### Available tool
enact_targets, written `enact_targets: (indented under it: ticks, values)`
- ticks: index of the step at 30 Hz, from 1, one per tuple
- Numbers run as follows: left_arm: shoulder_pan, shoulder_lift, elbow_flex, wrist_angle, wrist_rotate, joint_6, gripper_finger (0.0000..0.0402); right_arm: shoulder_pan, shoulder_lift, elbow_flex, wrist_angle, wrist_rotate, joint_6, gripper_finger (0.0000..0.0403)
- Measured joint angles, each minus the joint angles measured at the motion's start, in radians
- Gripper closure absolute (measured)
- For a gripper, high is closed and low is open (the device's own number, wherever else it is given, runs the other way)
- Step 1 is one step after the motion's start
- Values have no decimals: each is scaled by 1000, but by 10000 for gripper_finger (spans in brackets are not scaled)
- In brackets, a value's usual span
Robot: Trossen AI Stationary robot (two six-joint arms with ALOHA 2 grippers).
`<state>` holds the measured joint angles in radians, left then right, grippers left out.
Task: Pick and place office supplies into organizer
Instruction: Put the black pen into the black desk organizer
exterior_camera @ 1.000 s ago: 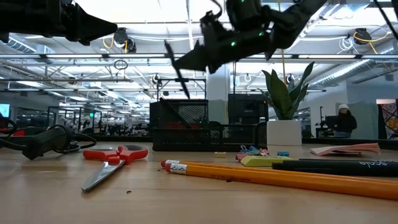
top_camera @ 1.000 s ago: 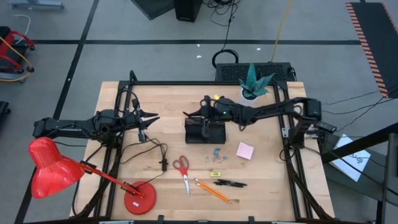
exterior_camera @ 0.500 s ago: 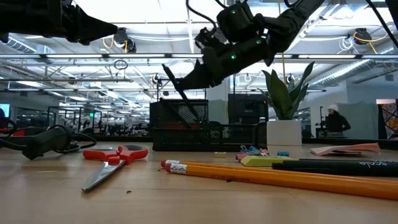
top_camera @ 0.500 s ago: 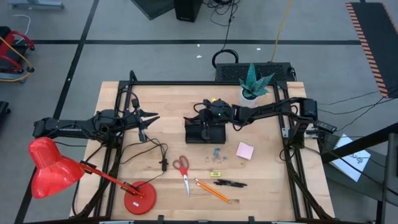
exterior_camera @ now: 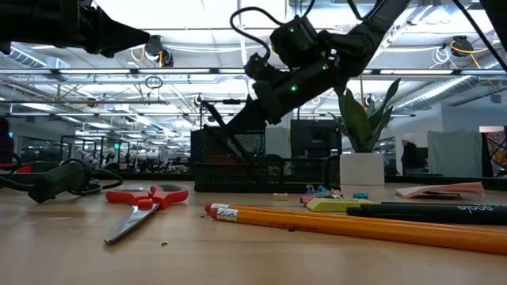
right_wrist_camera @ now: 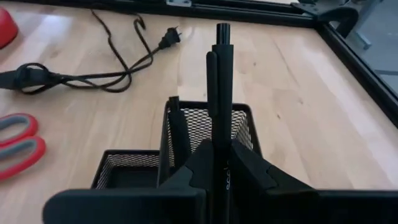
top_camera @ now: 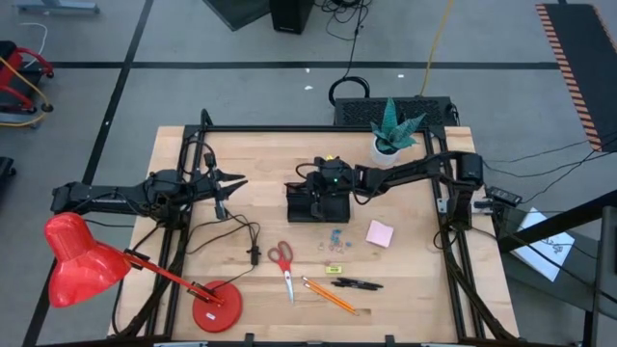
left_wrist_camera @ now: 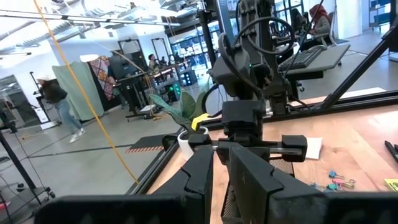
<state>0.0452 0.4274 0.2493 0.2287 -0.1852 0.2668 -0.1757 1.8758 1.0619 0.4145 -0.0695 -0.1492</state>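
The black mesh organizer (top_camera: pixel 318 204) stands mid-table, and one black pen (right_wrist_camera: pixel 177 124) stands in its taller compartment (right_wrist_camera: pixel 239 121). My right gripper (top_camera: pixel 316 188) hovers over it, shut on another black pen (right_wrist_camera: pixel 221 74). On the wood nearer the front lie red-handled scissors (top_camera: pixel 282 262), orange pencils (top_camera: pixel 330 294), black pens (top_camera: pixel 355 284), a pink sticky-note pad (top_camera: pixel 379 233), blue clips (top_camera: pixel 335 236) and a small yellow piece (top_camera: pixel 334 270). My left gripper (top_camera: pixel 239 182) waits partly open and level at the table's left. My right gripper pinches the pen's shaft (right_wrist_camera: pixel 220 146) between its two fingers, which lie across it. The fingers come from the table's right, slanting downward. The pen is tilted, its upper end (exterior_camera: pixel 206 107) leaning toward the table's left. Its lower end (exterior_camera: pixel 236 152) shows below the organizer's rim line.
A red desk lamp (top_camera: pixel 87 265) stands at the front left, and its black cable (top_camera: pixel 253 236) trails across the wood left of the organizer. A white plant pot (top_camera: pixel 390 140) sits at the back right. Bare wood lies between the organizer and the loose supplies.
My right gripper has come down toward the organizer and tipped its fingers further downward, still shut on the pen. The pen, which hung above the organizer's rim, now reaches down past it.
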Motion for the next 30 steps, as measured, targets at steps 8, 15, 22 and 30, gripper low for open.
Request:
enact_targets:
  ticks: [8,15,22,30]
  values:
    - [0,0,0,0,0,-1,339,0,8,2,-31,21,11,376]
    - [0,0,0,0,0,-2,339,1,8,3,-85,22,45,373]
    - [0,0,0,0,0,-8,339,9,8,2,-116,24,61,371]
    - [0,0,0,0,0,-10,339,13,10,0,-104,27,76,354]
